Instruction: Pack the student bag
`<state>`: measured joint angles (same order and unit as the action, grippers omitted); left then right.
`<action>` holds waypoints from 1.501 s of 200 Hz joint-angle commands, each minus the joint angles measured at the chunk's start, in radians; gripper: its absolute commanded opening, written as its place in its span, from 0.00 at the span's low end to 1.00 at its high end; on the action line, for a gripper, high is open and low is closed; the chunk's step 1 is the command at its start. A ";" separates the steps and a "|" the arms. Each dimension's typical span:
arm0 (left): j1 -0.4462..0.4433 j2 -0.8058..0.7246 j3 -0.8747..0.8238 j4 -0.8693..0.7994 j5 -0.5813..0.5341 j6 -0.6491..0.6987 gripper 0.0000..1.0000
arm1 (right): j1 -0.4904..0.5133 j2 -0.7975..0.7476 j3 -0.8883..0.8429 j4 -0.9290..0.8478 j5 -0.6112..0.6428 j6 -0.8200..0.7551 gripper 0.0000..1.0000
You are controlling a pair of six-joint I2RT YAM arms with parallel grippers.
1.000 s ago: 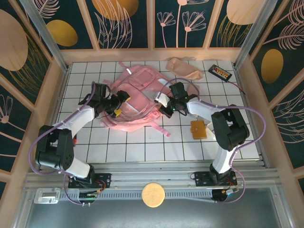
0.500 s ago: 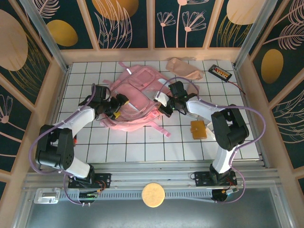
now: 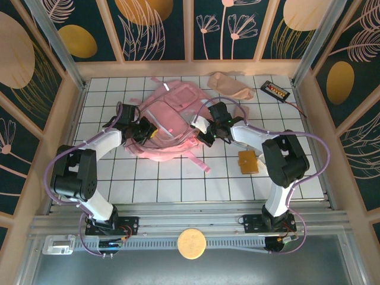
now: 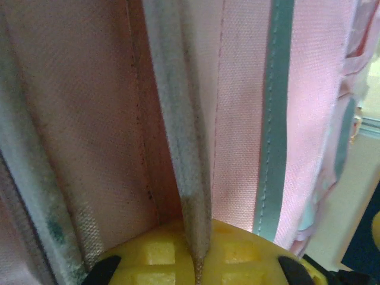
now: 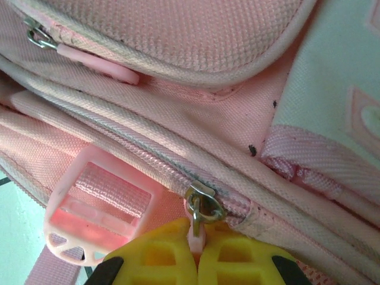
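The student bag (image 3: pixel 169 119), a large pale-pink backpack, lies flat at the middle back of the white tiled table (image 3: pixel 178 184). My left gripper (image 3: pixel 144 132) is at the bag's left edge. In the left wrist view its yellow fingertips (image 4: pixel 148 255) are shut on a pale grey piping seam (image 4: pixel 184 178) of the bag. My right gripper (image 3: pixel 203 132) is at the bag's right edge. In the right wrist view it (image 5: pixel 196 258) is shut on the pink zipper pull (image 5: pixel 196 234) below the metal slider (image 5: pixel 203 205), beside a pink strap buckle (image 5: pixel 98 205).
A beige cloth pouch (image 3: pixel 230 86) and a black device with a cable (image 3: pixel 275 90) lie at the back right. A small tan wallet-like item (image 3: pixel 248 161) sits right of the bag. A round cork disc (image 3: pixel 191 243) rests on the front rail.
My left gripper has gone from open to shut, now pinching the bag's seam. The bag has shifted slightly toward the back. The right gripper stays shut on the zipper pull.
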<state>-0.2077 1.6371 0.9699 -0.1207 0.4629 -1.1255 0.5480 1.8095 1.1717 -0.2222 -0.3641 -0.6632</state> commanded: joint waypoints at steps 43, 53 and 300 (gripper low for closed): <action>-0.013 -0.101 -0.042 0.303 0.032 -0.240 0.00 | 0.022 -0.021 0.078 -0.039 0.040 -0.001 0.00; -0.013 -0.111 -0.031 0.318 0.025 -0.265 0.00 | 0.033 -0.024 0.092 -0.065 0.054 0.002 0.00; -0.065 -0.279 -0.055 0.467 -0.213 -0.445 0.00 | 0.158 -0.049 0.278 -0.233 -0.136 0.408 0.00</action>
<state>-0.2451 1.4105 0.9031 0.1547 0.2420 -1.5017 0.7330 1.7679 1.3617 -0.4942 -0.3691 -0.3222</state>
